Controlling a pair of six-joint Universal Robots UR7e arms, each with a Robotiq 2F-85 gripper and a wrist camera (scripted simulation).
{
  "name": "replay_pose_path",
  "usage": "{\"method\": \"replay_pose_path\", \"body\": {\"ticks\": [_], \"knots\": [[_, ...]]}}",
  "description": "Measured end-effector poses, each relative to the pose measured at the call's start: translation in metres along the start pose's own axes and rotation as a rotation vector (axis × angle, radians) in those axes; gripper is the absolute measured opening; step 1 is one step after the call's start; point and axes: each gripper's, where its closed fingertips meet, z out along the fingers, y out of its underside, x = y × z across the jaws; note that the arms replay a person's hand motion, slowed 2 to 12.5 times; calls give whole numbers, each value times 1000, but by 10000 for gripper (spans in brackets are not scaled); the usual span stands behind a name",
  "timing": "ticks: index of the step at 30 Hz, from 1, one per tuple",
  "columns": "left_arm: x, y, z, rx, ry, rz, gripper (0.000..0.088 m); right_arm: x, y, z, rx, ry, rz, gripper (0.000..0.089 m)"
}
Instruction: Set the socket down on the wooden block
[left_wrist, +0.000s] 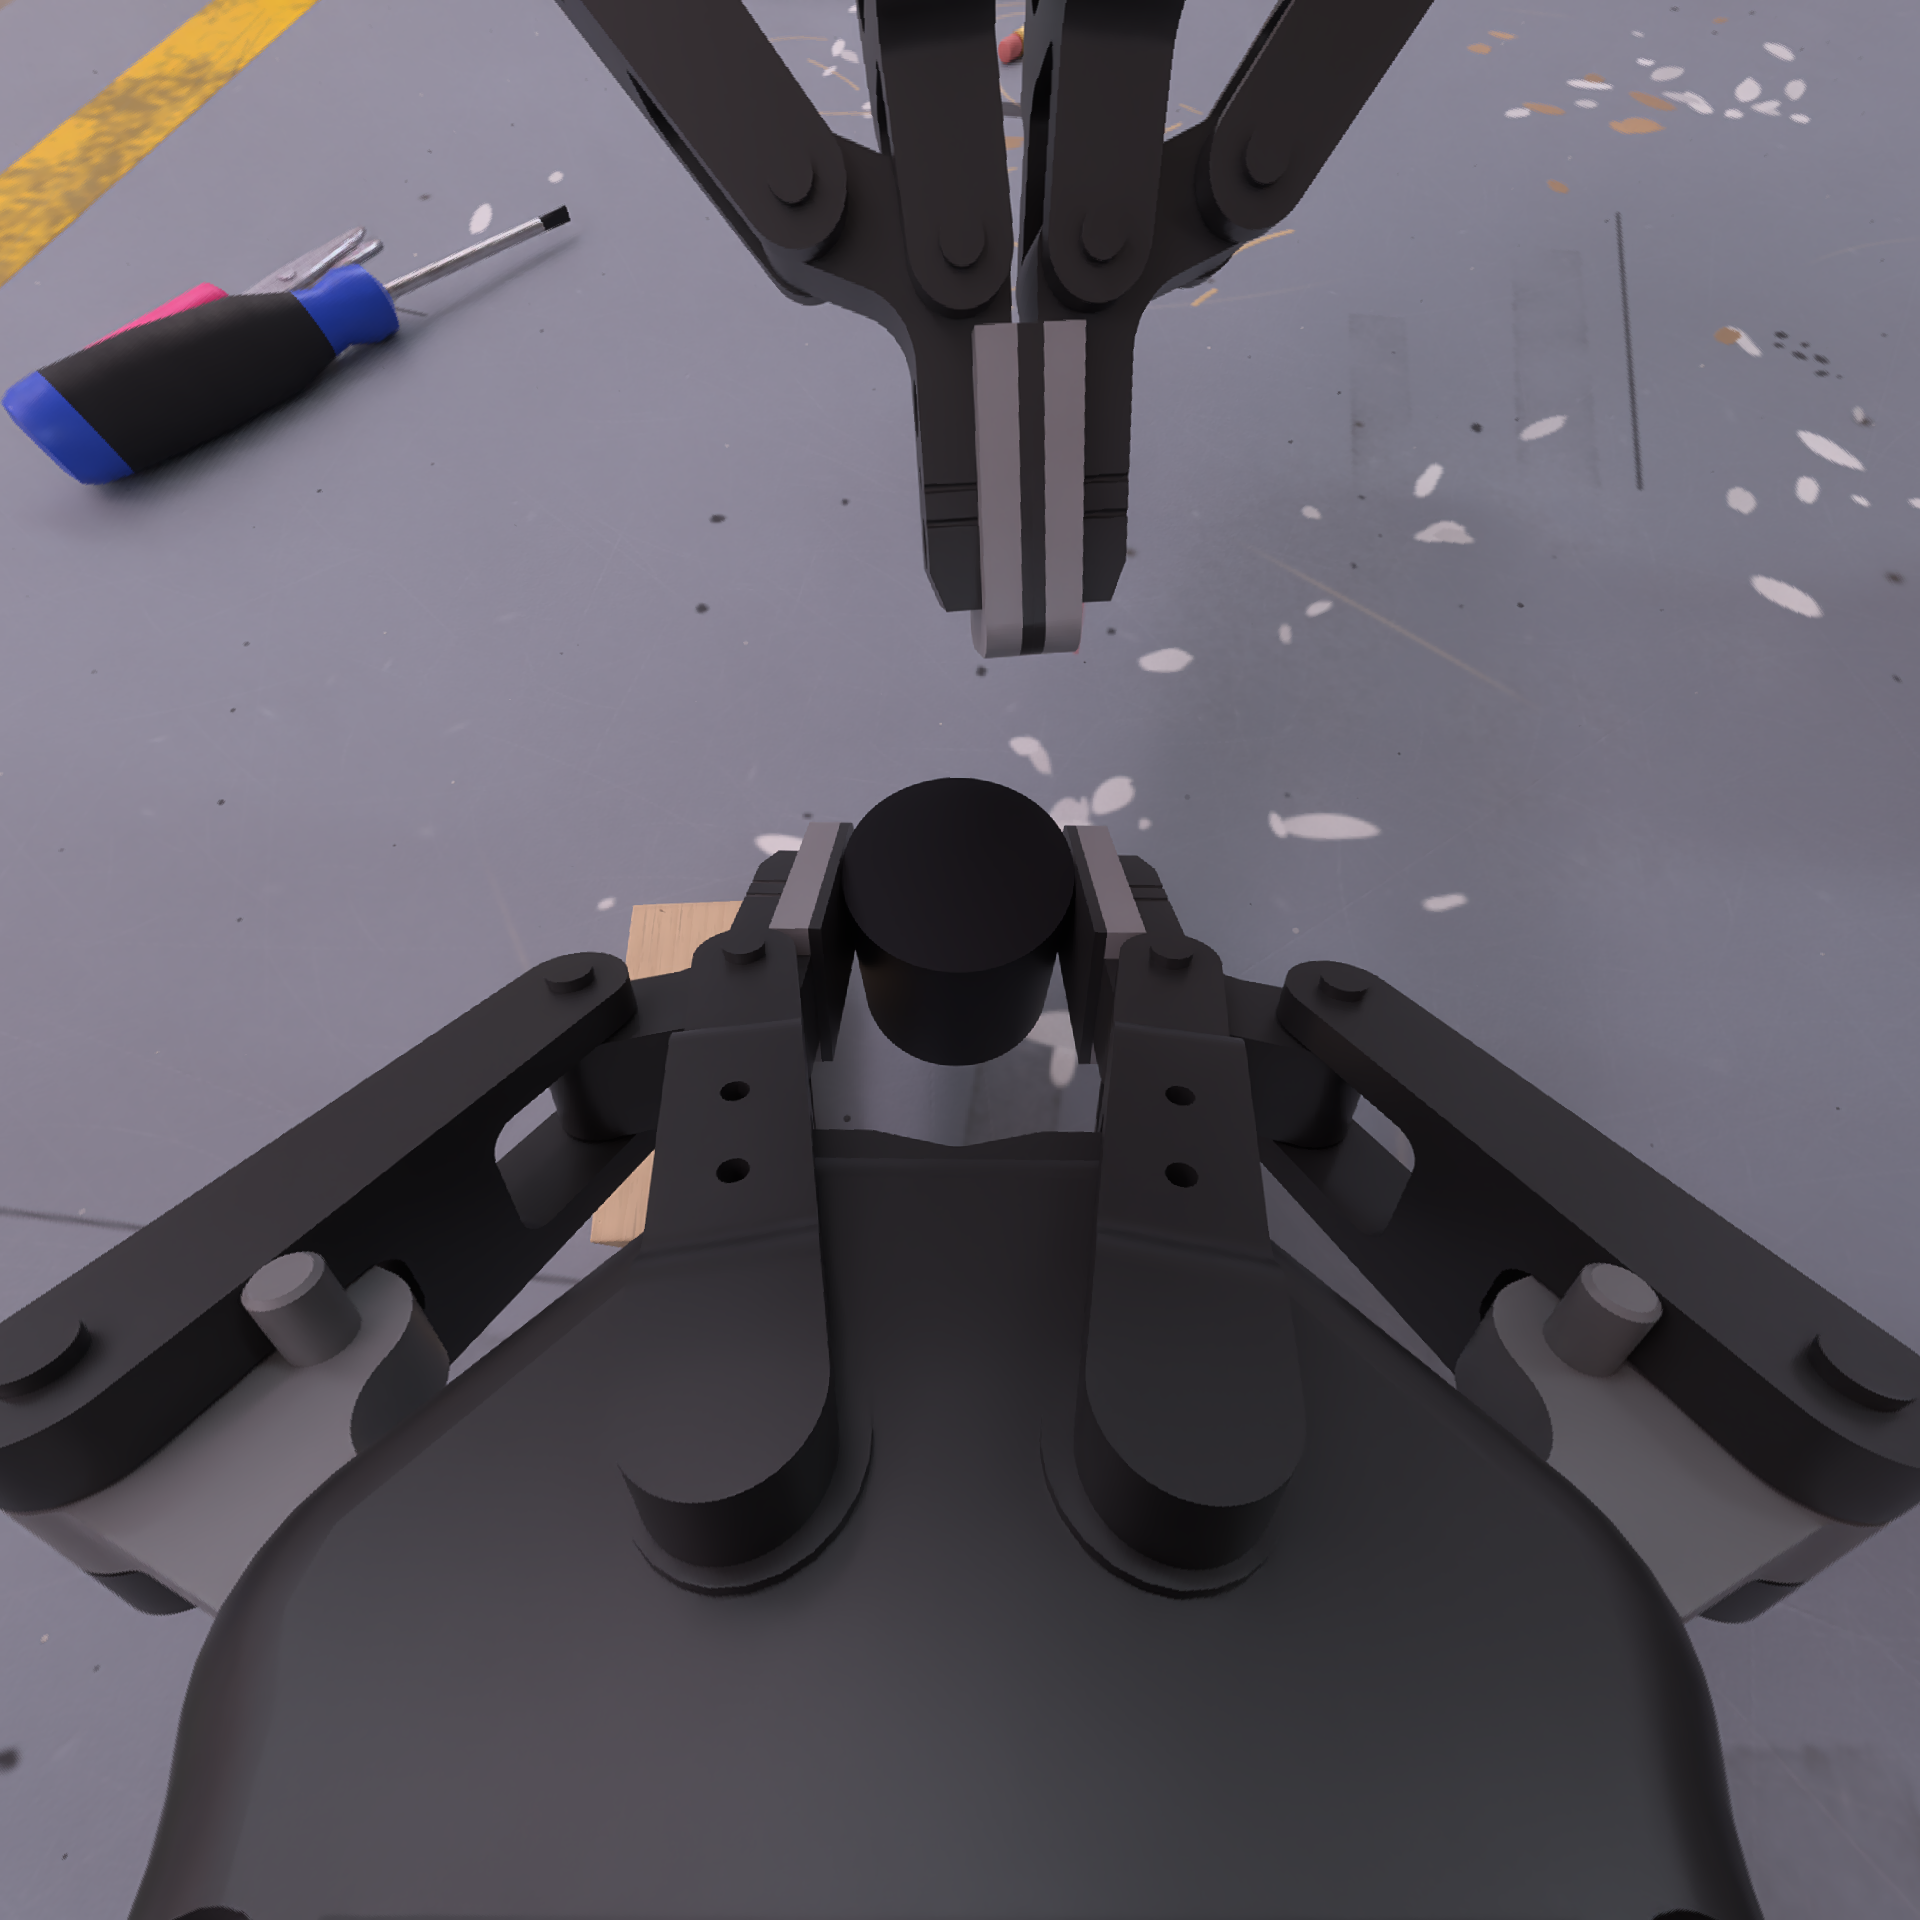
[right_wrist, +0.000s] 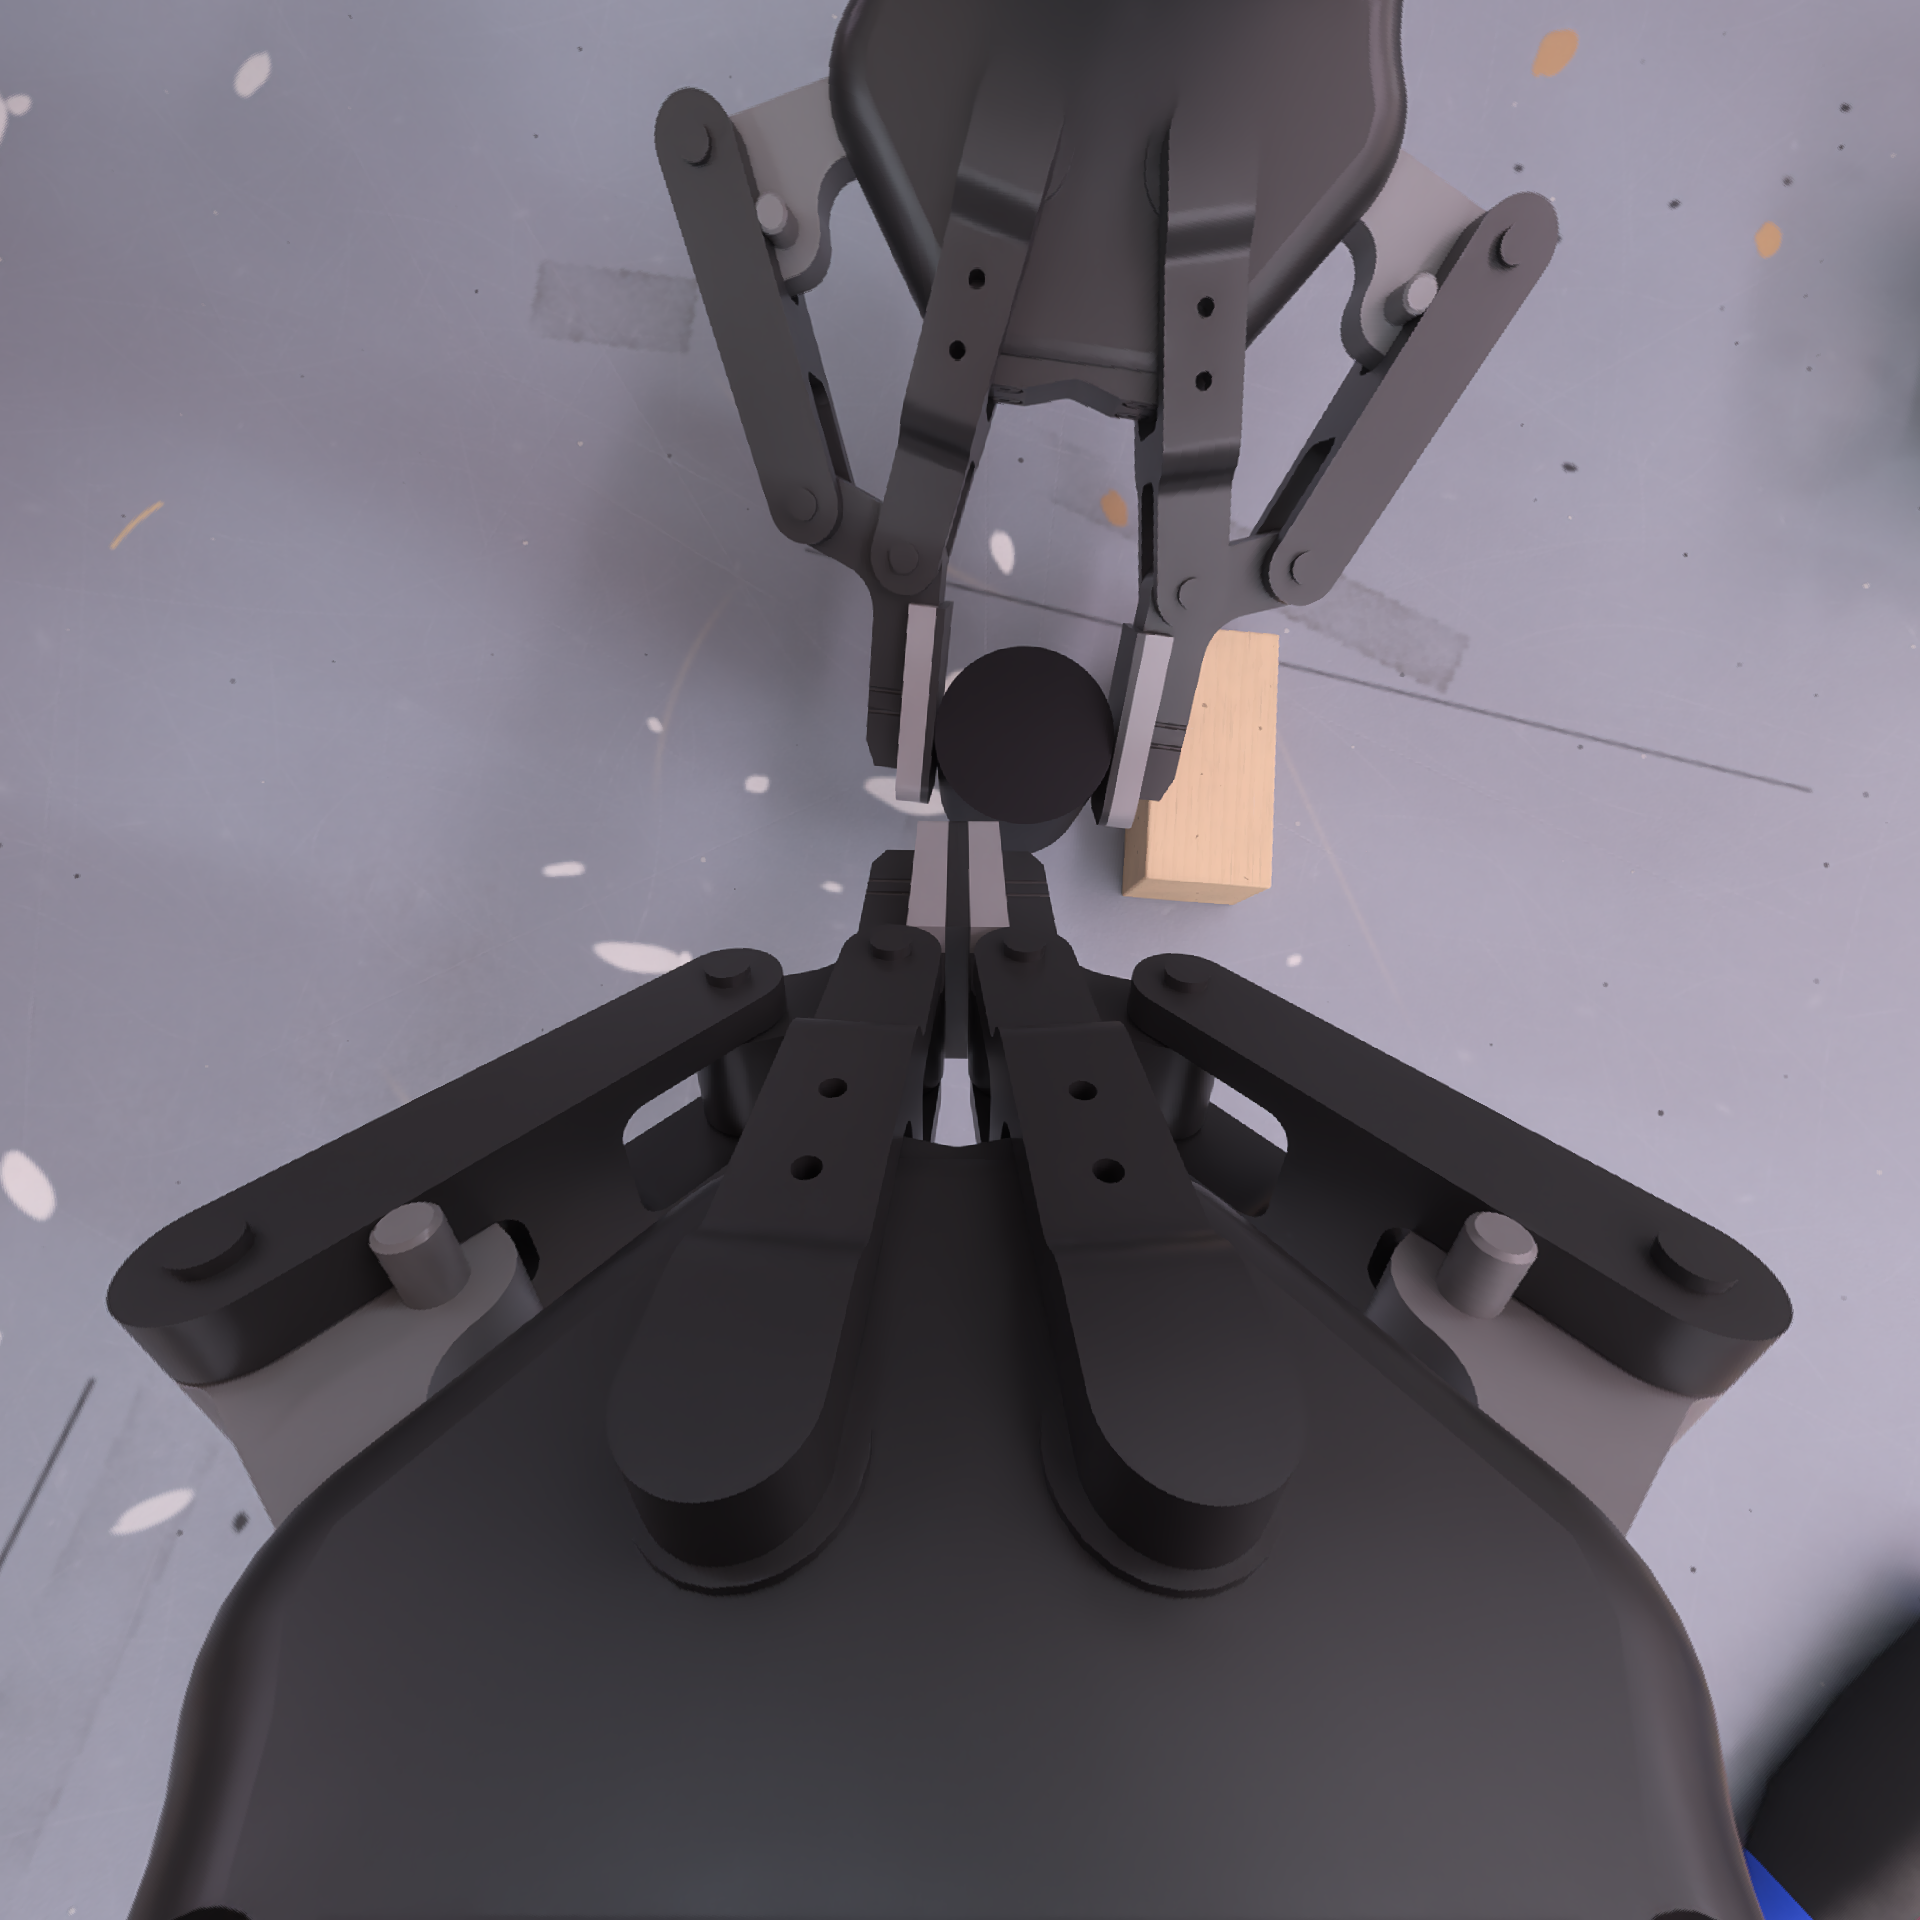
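Note:
The socket (left_wrist: 956, 914) is a short black cylinder held between the pads of my left gripper (left_wrist: 956, 868), which is shut on it. The wooden block (left_wrist: 665, 935) is a pale oblong lying on the grey surface; it shows just left of and below the left gripper, partly hidden by its finger. In the right wrist view the block (right_wrist: 1216, 790) lies just right of the socket (right_wrist: 1023, 732) and the left gripper (right_wrist: 1023, 753), beside them and not under them. My right gripper (right_wrist: 956, 883) is shut and empty, its tips close to the socket; it faces the left gripper (left_wrist: 1029, 623).
A screwdriver with a black and blue handle (left_wrist: 208, 374) lies at the far left, with a pink-handled tool (left_wrist: 187, 303) behind it. A yellow stripe (left_wrist: 125, 125) crosses the top left corner. The grey surface is flecked with white and orange marks.

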Motion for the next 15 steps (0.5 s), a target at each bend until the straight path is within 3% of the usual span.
{"method": "replay_pose_path", "body": {"ticks": [15], "knots": [[0, 0, 0, 3, -9, 21, 350, 0, 0, 0, -24, 52, -26, 0]]}}
